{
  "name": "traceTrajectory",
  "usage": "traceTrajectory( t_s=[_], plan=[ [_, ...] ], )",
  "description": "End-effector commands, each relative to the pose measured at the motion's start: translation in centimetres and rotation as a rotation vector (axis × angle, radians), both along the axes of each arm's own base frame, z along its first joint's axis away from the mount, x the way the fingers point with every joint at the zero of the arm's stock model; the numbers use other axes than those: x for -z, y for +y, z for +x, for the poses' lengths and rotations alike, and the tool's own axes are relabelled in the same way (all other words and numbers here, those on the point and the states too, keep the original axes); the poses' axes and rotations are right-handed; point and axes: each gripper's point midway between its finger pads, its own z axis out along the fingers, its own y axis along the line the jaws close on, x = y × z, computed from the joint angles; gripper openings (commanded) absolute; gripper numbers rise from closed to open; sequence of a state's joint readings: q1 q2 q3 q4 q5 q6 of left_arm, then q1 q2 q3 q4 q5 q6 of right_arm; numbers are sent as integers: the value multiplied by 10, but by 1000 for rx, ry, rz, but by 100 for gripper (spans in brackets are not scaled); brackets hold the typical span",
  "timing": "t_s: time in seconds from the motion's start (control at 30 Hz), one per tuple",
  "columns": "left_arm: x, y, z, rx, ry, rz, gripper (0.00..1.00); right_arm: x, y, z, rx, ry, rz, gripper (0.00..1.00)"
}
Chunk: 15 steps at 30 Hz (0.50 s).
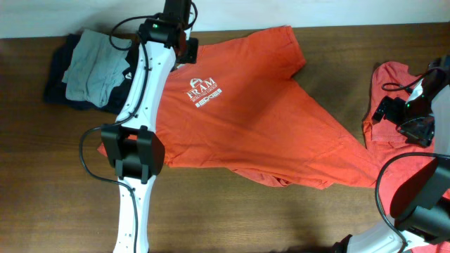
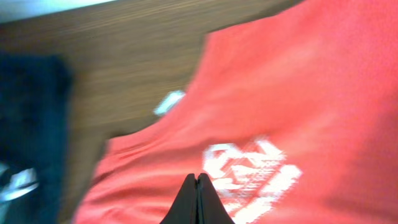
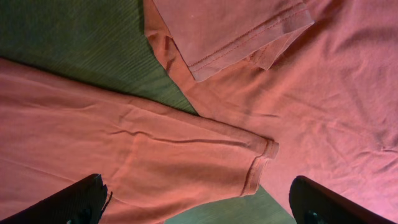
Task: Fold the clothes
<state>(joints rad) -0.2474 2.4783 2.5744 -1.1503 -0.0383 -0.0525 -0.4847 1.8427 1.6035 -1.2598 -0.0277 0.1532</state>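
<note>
An orange-red T-shirt [image 1: 267,119] lies spread across the middle of the table, with its white chest logo [image 1: 204,93] facing up. My left gripper [image 1: 187,50] is over the shirt's collar end at the far edge. In the left wrist view its jaws [image 2: 198,178] are shut with nothing between them, just above the logo [image 2: 249,171]; that view is blurred. A second orange-red shirt [image 1: 390,81] lies crumpled at the right. My right gripper [image 1: 385,111] hovers there, open wide [image 3: 205,205], above the first shirt's sleeve hem [image 3: 261,155] and beside the second shirt [image 3: 348,118].
A pile of dark navy and grey clothes [image 1: 84,70] sits at the far left of the table and shows as a dark blur in the left wrist view [image 2: 31,124]. The left arm [image 1: 137,154] crosses the shirt's left edge. Bare wooden table [image 1: 281,218] lies in front.
</note>
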Motion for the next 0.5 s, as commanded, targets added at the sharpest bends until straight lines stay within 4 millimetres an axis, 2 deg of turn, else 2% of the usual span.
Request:
traceTrajectory(
  t_s=[0.0, 0.17, 0.3, 0.47],
  plan=[
    [-10, -35, -4, 107, 9, -181, 1, -5, -3, 2, 4, -18, -7, 99],
    [2, -41, 5, 146, -22, -129, 1, -5, -3, 2, 4, -18, -7, 99],
    [14, -20, -5, 89, 35, -18, 1, -5, -3, 2, 4, -18, -7, 99],
    [3, 0, -22, 47, 76, 50, 1, -5, -3, 2, 4, -18, -7, 99]
  ],
)
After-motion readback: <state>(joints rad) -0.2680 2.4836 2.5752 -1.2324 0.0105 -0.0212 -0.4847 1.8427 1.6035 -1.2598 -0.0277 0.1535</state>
